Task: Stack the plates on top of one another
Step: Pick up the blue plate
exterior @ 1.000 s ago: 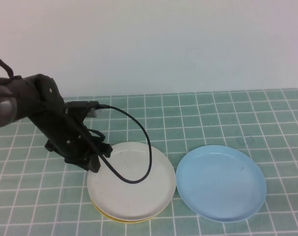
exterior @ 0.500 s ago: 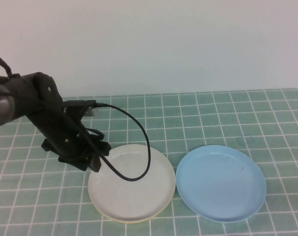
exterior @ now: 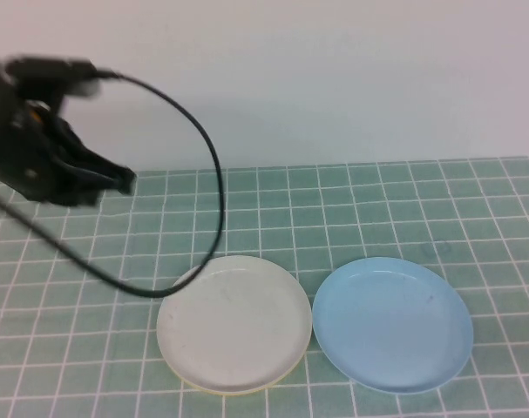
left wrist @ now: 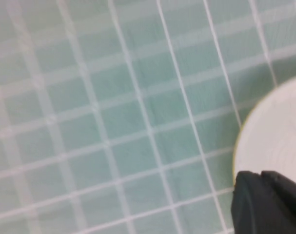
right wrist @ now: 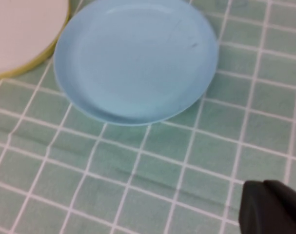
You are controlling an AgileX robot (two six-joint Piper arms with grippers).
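The white plate [exterior: 233, 322] lies on top of the yellow plate [exterior: 187, 380], of which only a thin rim shows at the front left. The light blue plate [exterior: 392, 324] lies flat on the mat just to their right, rims nearly touching. My left gripper [exterior: 116, 181] is raised well above the mat at the far left, away from the plates, shut and empty. In the left wrist view its tips [left wrist: 259, 175] hang over the white plate's edge [left wrist: 279, 126]. My right gripper [right wrist: 262, 184] is shut and empty, near the blue plate [right wrist: 135, 58]; it is out of the high view.
A green mat with a white grid [exterior: 377, 209] covers the table, with a plain white wall behind. A black cable [exterior: 216, 174] loops from the left arm down to near the white plate's left rim.
My left gripper has left the white plate's left rim and risen up and to the left. The white plate has settled flat on the yellow one. The blue plate has not moved.
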